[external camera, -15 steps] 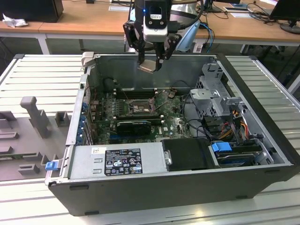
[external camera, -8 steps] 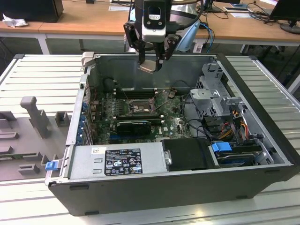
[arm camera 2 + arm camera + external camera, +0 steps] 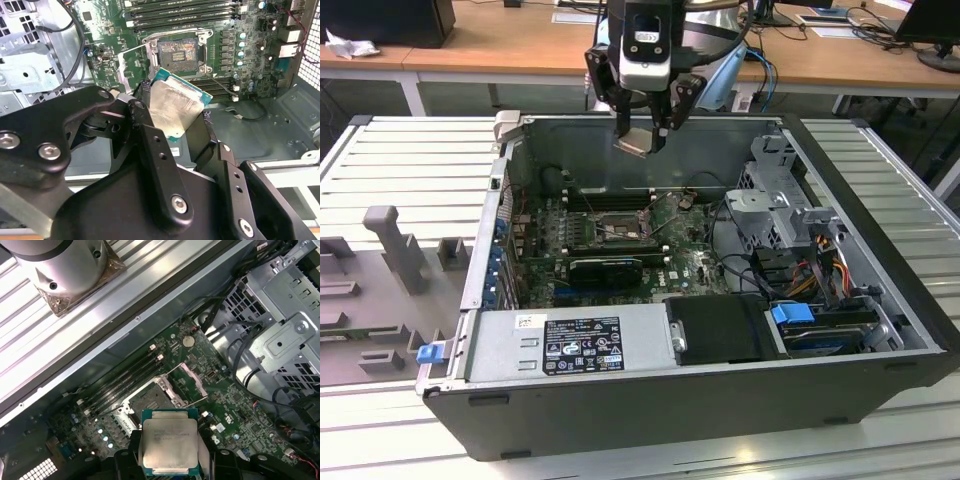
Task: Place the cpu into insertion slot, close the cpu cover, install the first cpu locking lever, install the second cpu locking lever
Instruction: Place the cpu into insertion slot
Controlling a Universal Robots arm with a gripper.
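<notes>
- Your gripper [image 3: 172, 117] is clamped on the cpu [image 3: 169, 442]. Its fingers [image 3: 150, 140] press opposite edges of the chip, and the silvery top faces up in both wrist views.
- Below it, the insertion slot [image 3: 177, 52] lies uncovered on the green motherboard [image 3: 690, 265], its contacts showing.
- The cpu cover [image 3: 135, 65] stands swung up just beside the slot.
- In the exterior view, you hold the cpu high over the open computer case [image 3: 880, 200], well apart from the board.
</notes>
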